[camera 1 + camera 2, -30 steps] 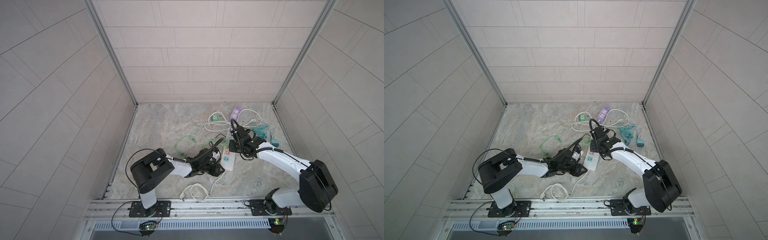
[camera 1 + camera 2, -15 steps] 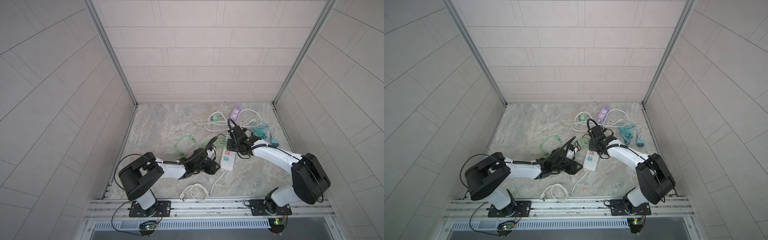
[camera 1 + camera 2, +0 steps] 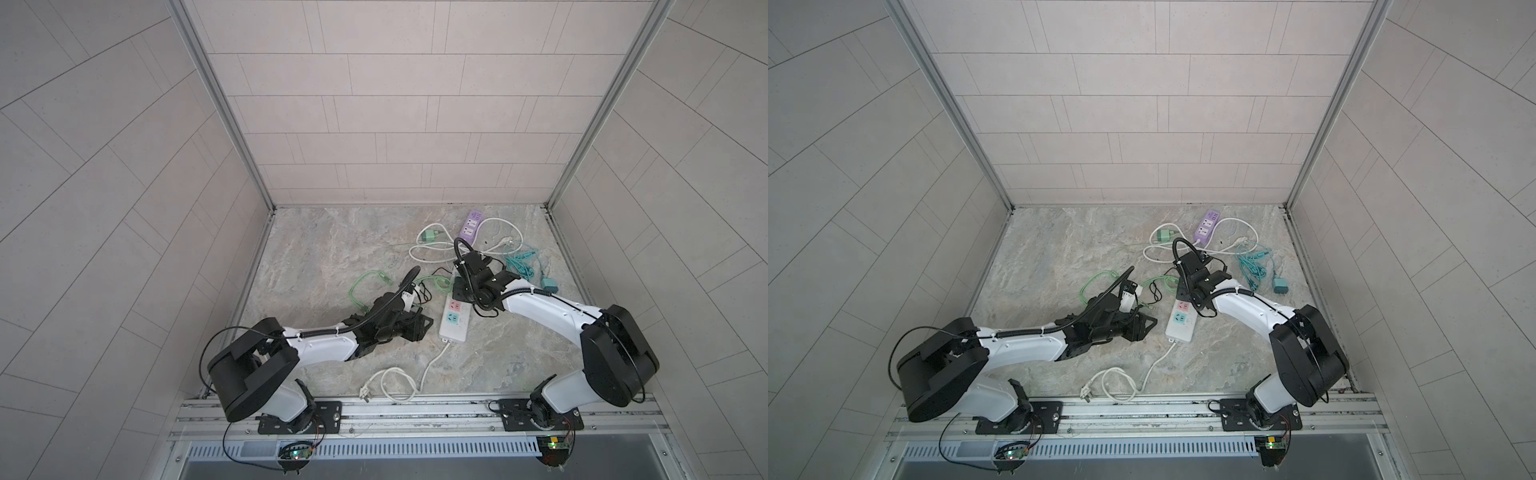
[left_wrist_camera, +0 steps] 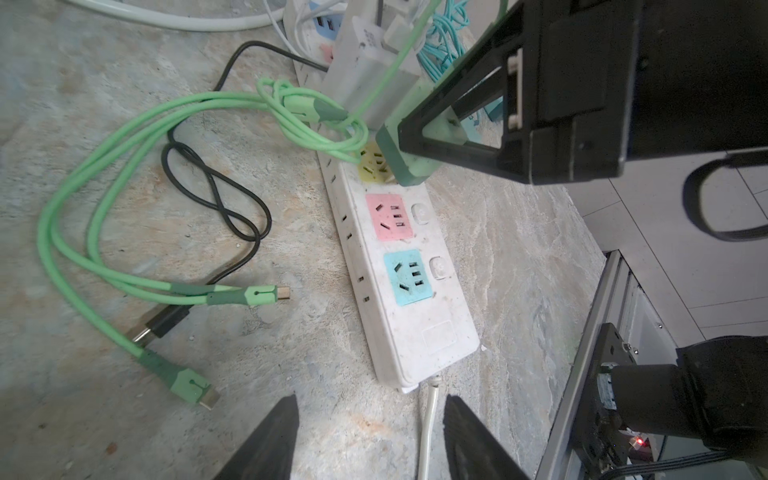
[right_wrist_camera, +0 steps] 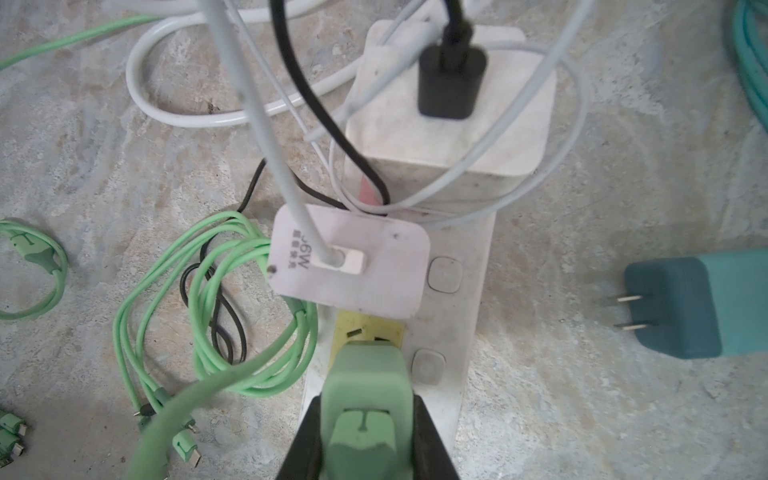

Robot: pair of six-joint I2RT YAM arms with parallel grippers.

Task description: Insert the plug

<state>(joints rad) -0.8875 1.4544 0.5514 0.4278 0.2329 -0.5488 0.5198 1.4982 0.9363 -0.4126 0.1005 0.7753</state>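
Observation:
My right gripper point(image 5: 368, 436) is shut on a light green plug point(image 5: 365, 386). It holds the plug tilted over the yellow socket point(image 4: 370, 164) of the white power strip point(image 4: 411, 291). One prong shows under the plug at the socket's edge. In both top views this gripper point(image 3: 461, 286) point(image 3: 1183, 286) hovers over the strip's middle point(image 3: 454, 324). My left gripper point(image 4: 370, 440) is open and empty. It sits low by the strip's near end, and its jaws flank the strip's white cord point(image 4: 428, 424) without touching it.
Two white adapters point(image 5: 353, 262) point(image 5: 449, 124) are plugged in further along the strip. Green cables point(image 4: 124, 187) and a black cable point(image 4: 224, 208) lie beside it. A teal charger point(image 5: 685, 307), a purple strip point(image 3: 471, 226) and a loose white cord point(image 3: 386, 386) lie around.
My left gripper's jaws have widened, and that arm has swung its elbow toward the front left. The right gripper has shifted slightly left with the green plug.

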